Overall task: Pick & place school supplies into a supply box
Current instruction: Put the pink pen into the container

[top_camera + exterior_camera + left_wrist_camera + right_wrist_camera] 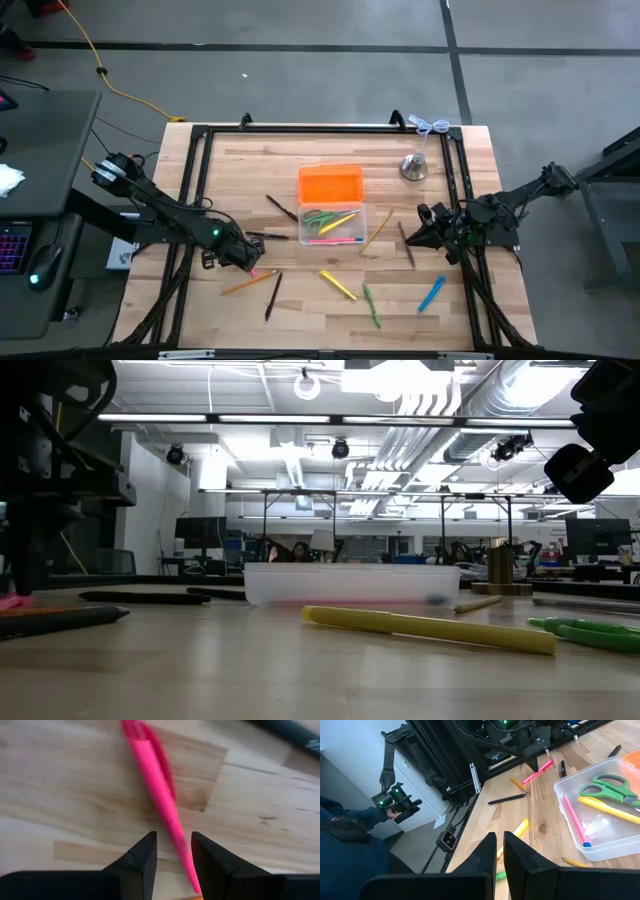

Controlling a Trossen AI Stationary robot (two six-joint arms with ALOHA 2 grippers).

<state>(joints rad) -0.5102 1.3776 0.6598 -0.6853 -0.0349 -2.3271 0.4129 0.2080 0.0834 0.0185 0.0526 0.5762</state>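
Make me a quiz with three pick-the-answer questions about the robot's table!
1. Where is the bell?
A. inside the box
B. on the table beside the orange lid
C. in a pincer

2. What colour is the pen at the left pincer?
A. pink
B. blue
C. black

3. How is the right pincer?
A. wide open
B. shut, holding nothing
C. shut on scissors

Answers:
1 B: the high view shows it standing on the wood, right of the lid.
2 A: the left wrist view shows a pink pen running between the open fingers.
3 B: its fingers sit nearly together with nothing between them; the scissors lie in the box.
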